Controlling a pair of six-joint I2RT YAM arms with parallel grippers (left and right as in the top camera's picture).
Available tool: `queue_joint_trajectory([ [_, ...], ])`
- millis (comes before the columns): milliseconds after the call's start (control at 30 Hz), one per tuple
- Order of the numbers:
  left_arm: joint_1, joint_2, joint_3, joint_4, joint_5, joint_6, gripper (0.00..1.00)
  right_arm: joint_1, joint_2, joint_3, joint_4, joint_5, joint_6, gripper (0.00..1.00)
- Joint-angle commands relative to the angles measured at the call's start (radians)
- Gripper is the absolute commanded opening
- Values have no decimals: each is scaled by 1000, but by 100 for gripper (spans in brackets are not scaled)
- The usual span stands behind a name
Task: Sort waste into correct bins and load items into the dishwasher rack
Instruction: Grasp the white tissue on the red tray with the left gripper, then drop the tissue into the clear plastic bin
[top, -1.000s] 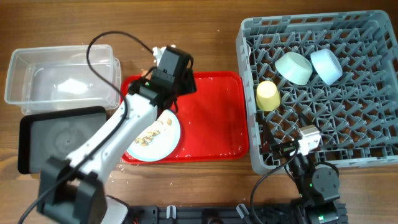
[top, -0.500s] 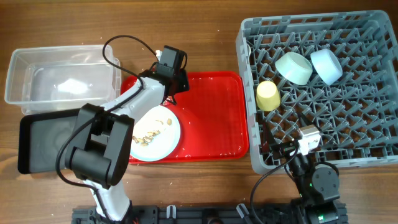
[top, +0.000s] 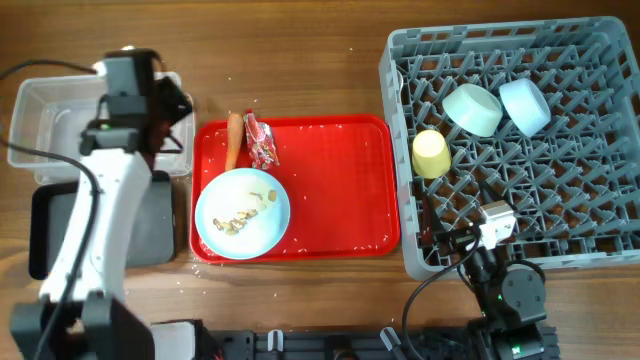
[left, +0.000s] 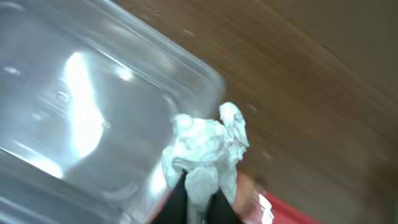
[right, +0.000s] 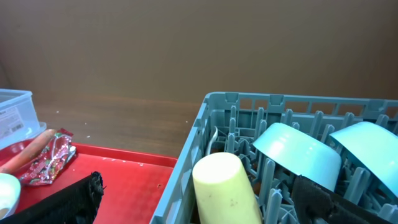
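Two claws were in view. The left claw (left: 198, 200) was closed on the small white tissue wad (left: 205, 146), pinching its lower end so that the wad stood above the fingertips. In the left wrist view, the wad hung over a corner of the clear plastic tub (left: 74, 124). Whether it was inside the rim could not be told.

The right claw (right: 202, 200) was spread wide with nothing in it, at the near edge of the grey dishwasher rack (top: 398, 120). The rack held the mint green bowl (top: 472, 108) and the light blue bowl (top: 524, 105) side by side, with the small yellow cup (top: 431, 153) near them.

On the red serving tray (top: 340, 190), the orange carrot (top: 234, 140) and the crumpled red-and-white wrapper (top: 262, 140) lay just beside each other at the far left corner. The pale blue plate (top: 270, 228) sat near them, carrying beige crumbs (top: 243, 212).

The black tray (top: 55, 235) rested on the wooden surface (top: 330, 40) beside the tub, partly under the left arm.
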Motion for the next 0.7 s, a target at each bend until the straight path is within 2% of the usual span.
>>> queue_joint_trajectory([
  [0,98,100,-5,76,-13,-7,63,-5,-11,-3,5,7,11,100],
  [33,105,108,-4,92,10,-6,82,-5,-11,-3,5,7,11,100],
  [67,105,103,2,87,31,-6,85,-5,-11,-3,5,7,11,100],
  [233,5,46,26,0,195,-5,84,-5,-11,-3,5,7,11,100],
  [333,-154,66,17,-68,137,69,83,-5,-11,-3,5,7,11,100],
  [400,-261,109,9,-74,21,68,72,-5,-11,-3,5,7,11,100],
  [467,-302,117,9,-64,13,68,72,-5,-11,-3,5,7,11,100],
  [500,-316,117,9,-58,12,64,68,-5,-11,-3,5,7,11,100],
  [533,-328,109,12,-56,13,64,61,-5,-11,-3,5,7,11,100],
  [633,-338,76,20,-67,13,59,23,-5,-11,-3,5,7,11,100],
  [667,-337,60,20,-74,13,57,14,-5,-11,-3,5,7,11,100],
])
